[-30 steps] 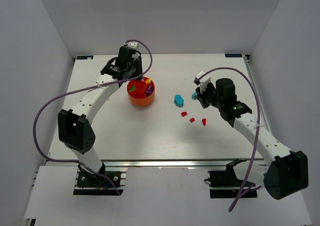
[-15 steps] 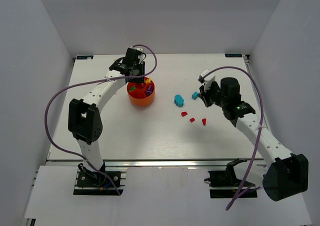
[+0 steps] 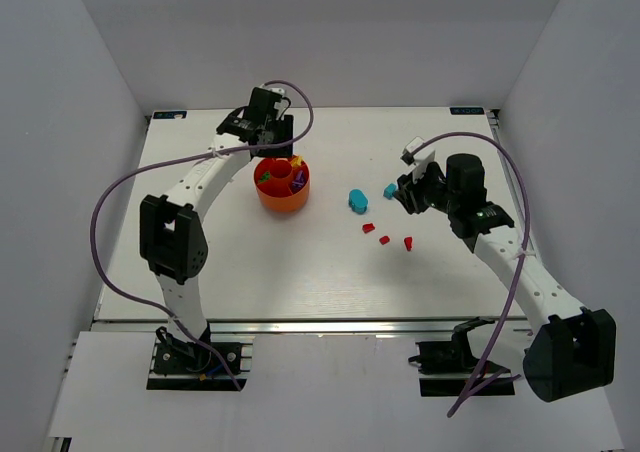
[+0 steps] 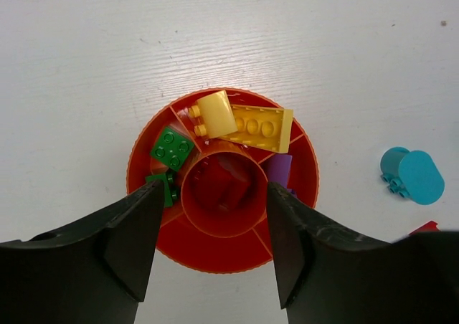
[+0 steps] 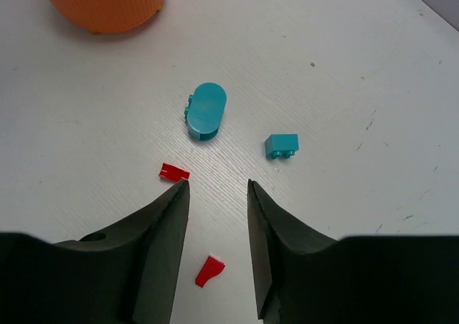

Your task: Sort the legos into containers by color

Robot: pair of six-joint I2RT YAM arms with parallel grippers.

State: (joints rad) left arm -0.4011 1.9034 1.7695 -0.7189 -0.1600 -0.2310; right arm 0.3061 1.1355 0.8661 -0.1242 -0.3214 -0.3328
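Orange plastic, the round tub stands on the white table toward the far left, and its ribbed wall also shows at the top corner of the right wrist view. The left claw hovers straight above it, its two fingers spread wide with nothing pinched. The tub's middle cup shows in the gap between them, and red pieces lie inside that cup. Seen from the left wrist, two yellow bricks fill the section above the cup, green bricks lie in the section to its left, and a purple piece lies in the one to its right.

The right claw hangs over the table well to the right of the tub. Its fingers are parted and hold nothing, with a small red piece on the table showing between them. Beyond its tips a rounded teal piece lies loose on the table, with a small teal brick near it. One small red bit lies just by a fingertip and another red bit shows lower in the gap. From above, three red bits lie in a short row on the near side of the rounded teal piece
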